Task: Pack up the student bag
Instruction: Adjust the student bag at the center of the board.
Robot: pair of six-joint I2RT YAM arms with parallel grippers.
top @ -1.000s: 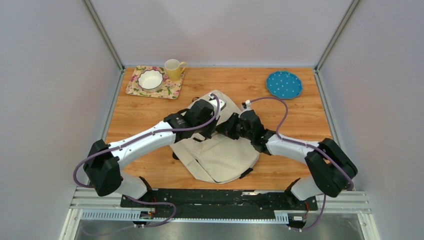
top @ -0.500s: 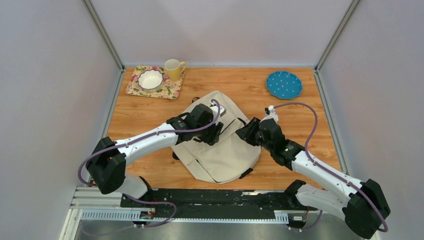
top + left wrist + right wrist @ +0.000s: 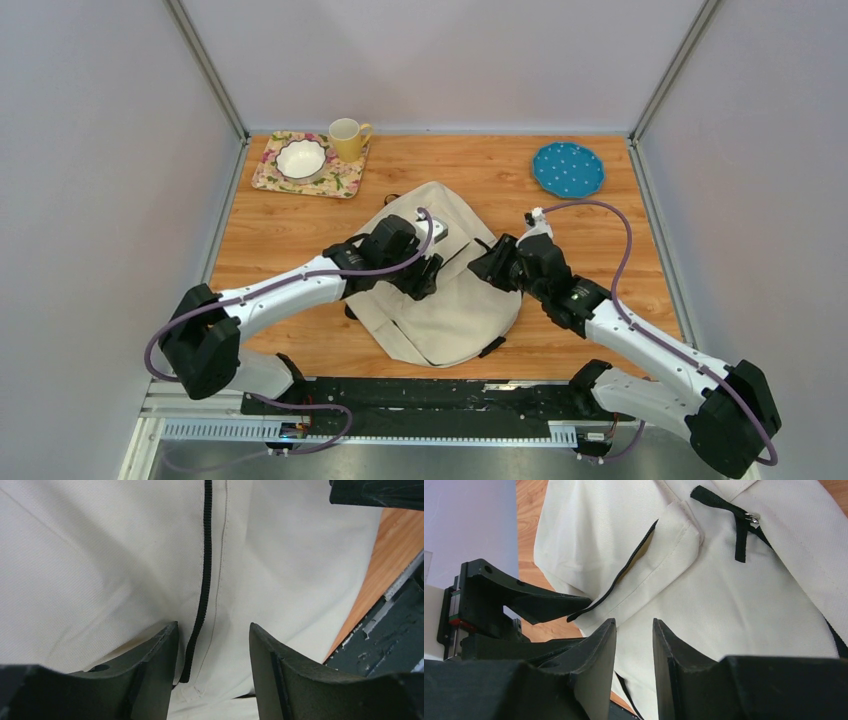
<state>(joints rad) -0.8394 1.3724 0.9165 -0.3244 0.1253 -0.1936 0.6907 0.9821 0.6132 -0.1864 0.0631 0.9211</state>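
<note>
The student bag, cream fabric with black straps, lies flat in the middle of the wooden table. My left gripper hovers low over its middle and stands open; in the left wrist view the left gripper has the bag's black zipper running beneath the gap, with nothing gripped. My right gripper sits at the bag's right side, facing the left one. In the right wrist view the right gripper is open by a narrow gap above cream cloth, near a lifted flap and a black strap.
At the back left, a floral mat carries a white bowl and a yellow mug. A blue dotted plate lies at the back right. Grey walls close in the table's left, right and far sides.
Both grippers have opened from nearly shut. The left one has slid back toward the near side over the bag. The right arm has swung its elbow out to the right and pulled its gripper rightward.
</note>
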